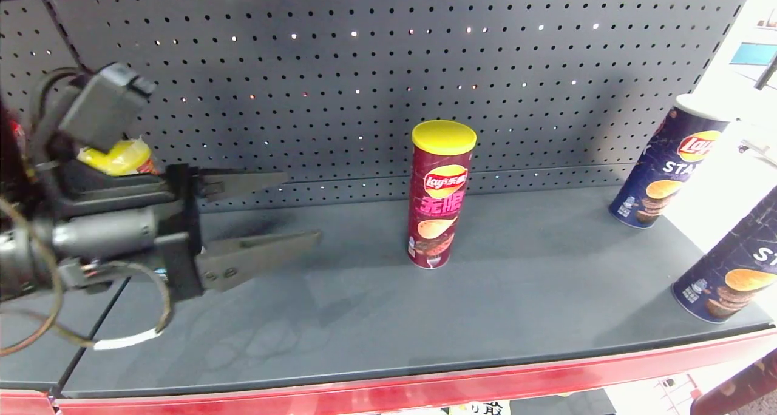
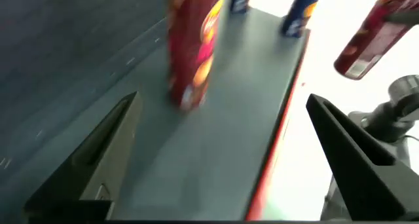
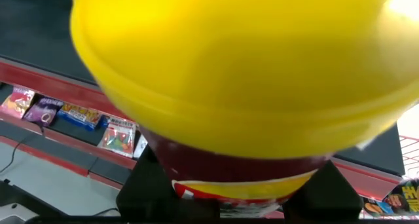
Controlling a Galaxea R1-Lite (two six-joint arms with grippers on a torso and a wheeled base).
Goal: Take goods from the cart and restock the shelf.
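Head view: grey shelf (image 1: 516,293), pegboard back (image 1: 364,57).

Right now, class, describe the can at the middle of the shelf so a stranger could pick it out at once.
Find the grey shelf backed by pegboard. Near its middle, right of the open left gripper, one red can stands upright and alone. Its yellow lid and dark red body set it apart from the blue cans at the right end.

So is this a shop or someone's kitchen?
Most likely a shop: a long metal shelf with a pegboard back, chip cans standing on it like stock, and packets lined up lower down.
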